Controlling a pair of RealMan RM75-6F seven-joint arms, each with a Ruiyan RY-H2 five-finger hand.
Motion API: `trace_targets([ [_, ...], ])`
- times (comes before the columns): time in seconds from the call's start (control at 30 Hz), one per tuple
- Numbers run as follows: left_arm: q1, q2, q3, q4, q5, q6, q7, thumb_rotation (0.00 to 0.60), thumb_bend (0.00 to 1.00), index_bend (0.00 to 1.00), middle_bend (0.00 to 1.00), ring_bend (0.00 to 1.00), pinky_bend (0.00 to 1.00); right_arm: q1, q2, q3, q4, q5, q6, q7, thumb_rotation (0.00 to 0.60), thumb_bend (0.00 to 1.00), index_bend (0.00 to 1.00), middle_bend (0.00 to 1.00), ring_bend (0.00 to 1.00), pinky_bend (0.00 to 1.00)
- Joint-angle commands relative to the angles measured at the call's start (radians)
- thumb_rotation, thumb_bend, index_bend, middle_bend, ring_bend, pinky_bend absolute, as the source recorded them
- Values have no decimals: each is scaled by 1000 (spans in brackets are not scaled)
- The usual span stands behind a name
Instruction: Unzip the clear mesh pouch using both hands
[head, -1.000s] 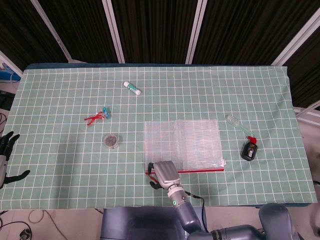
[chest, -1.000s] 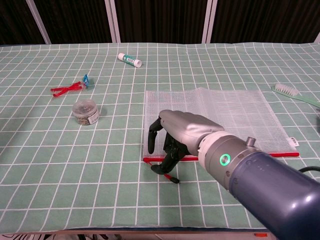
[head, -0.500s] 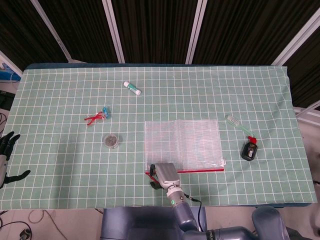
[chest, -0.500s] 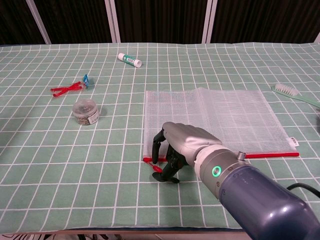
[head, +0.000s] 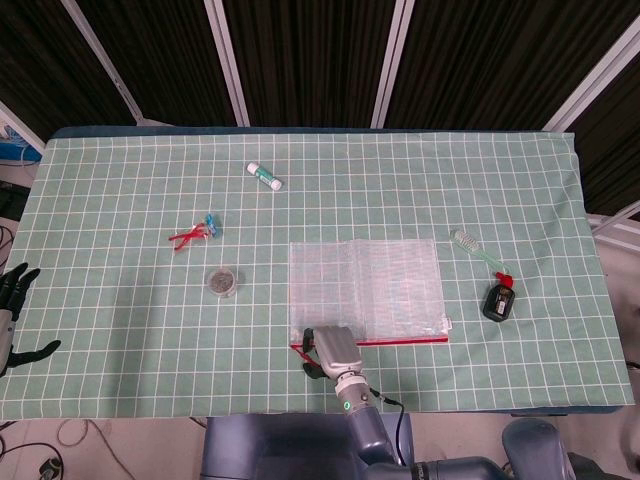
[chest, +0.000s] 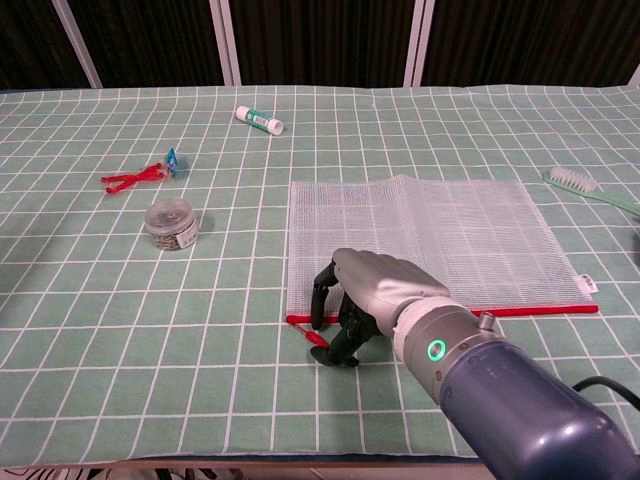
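Green-checked counter (chest: 120, 300): right robot hand (chest: 368, 300), lower centre, is reaching for the pouch (chest: 430, 235)'s red zipper pull (chest: 312, 336); zipper looking shut. Left robot hand (head: 12, 315) idling spread, far left.

Lab, dark curtains (head: 300, 60), framed test table (head: 120, 300)

open cloth left of pouch (chest: 430, 235) (only a small jar (chest: 170, 221) nearby), toothbrush (chest: 590, 188) crowding right

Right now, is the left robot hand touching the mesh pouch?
No, the left robot hand sits off the table's left edge, far from the mesh pouch.
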Motion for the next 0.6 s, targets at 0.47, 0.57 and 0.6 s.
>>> trace_targets([
  [0.47,-1,2,0,0,0,-2,-9,600,11,0,0,0,0,-25,1,-4,-6,9,2,-14,600,420,550,1000,1000,1000],
  [0.57,-1,3,0,-1,-1,-3,-11,600,11,0,0,0,0,-28,1,-3,-7,11,2,-17,600,437,553,1000,1000,1000],
  [0.6,-1,3,0,-1,-1,-3,-11,600,11,0,0,0,0,-29,1,-3,-8,11,2,-17,600,442,554,1000,1000,1000],
])
